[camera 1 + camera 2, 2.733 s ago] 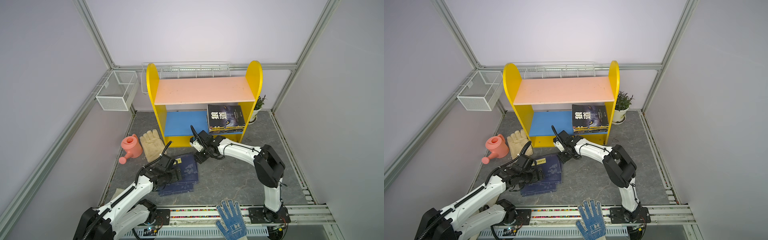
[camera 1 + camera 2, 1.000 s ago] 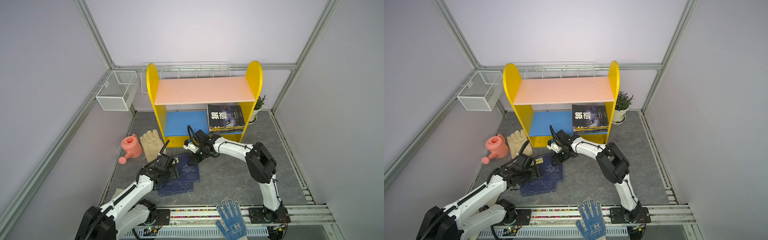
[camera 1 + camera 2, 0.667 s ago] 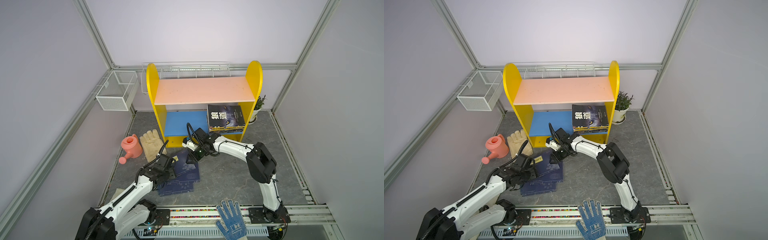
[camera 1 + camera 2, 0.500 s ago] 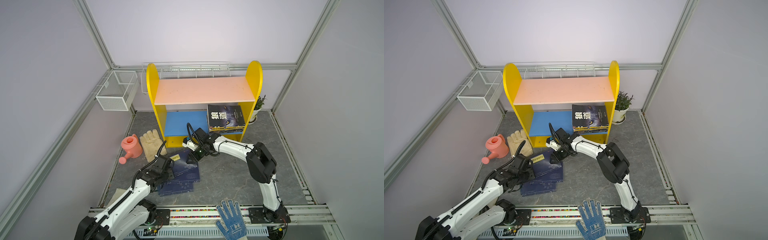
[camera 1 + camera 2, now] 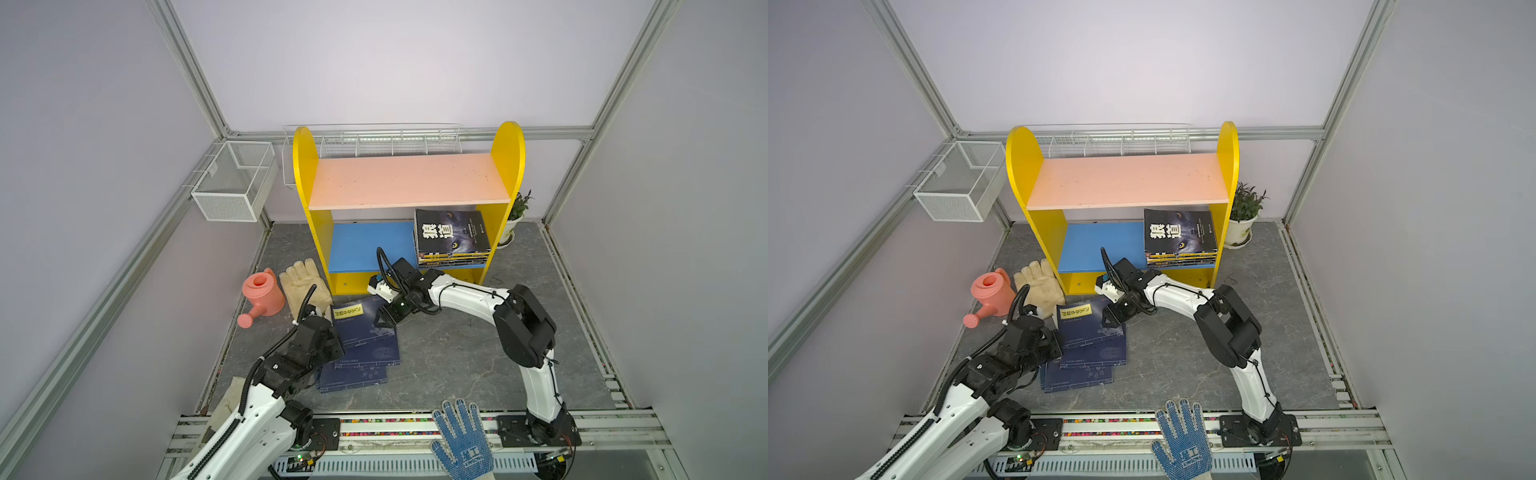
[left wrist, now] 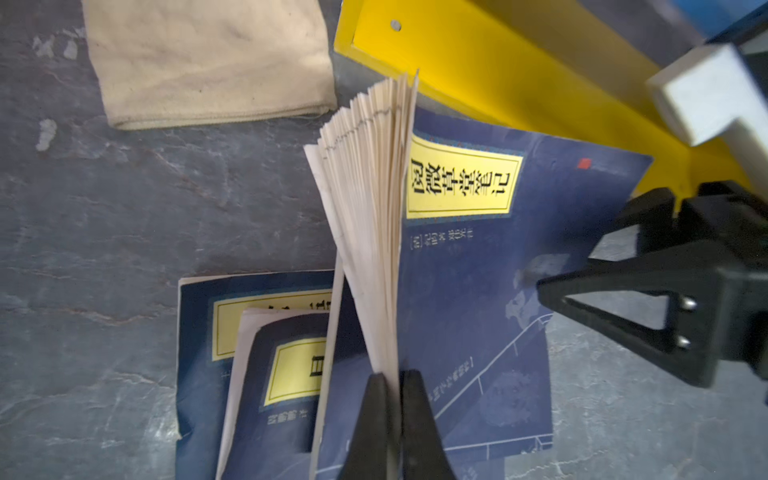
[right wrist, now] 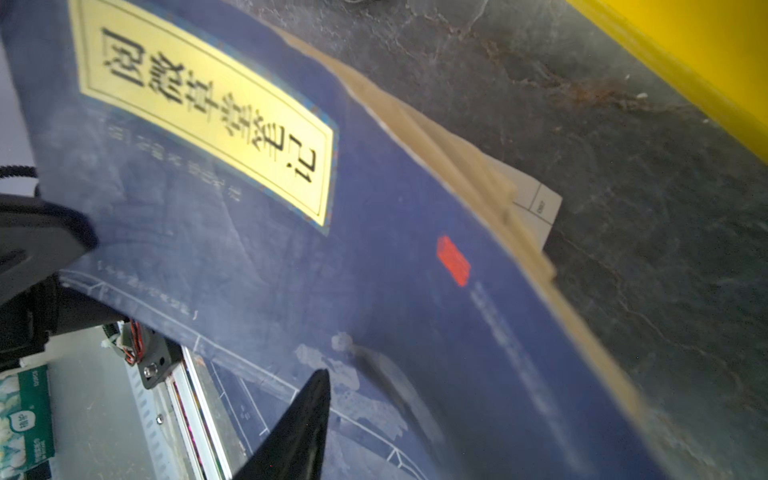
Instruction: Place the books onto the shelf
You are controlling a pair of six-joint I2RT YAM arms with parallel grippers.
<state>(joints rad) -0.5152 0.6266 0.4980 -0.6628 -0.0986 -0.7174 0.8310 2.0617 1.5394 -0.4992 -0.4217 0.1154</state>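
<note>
Top navy book point(image 5: 361, 332) pinched at its left page edge between the pressed-together fingers of the left gripper point(image 6: 390, 376).
Lying on the floor pile point(image 5: 353, 376) just near of the shelf point(image 5: 305, 178), long axis near-to-far, left edge tipped up; right gripper point(image 5: 383, 323) half spread, one tip on the cover's right side, closer to the blue lower board point(image 5: 365, 245).

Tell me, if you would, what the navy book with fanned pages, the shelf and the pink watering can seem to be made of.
The navy book: paper, with a thin matte card cover; cream pages fan out and the cover bends.
The shelf: painted board, probably wood or fibreboard, smooth satin; flat panels, a fastener hole.
The watering can: likely moulded plastic; even pink, soft sheen.
</note>
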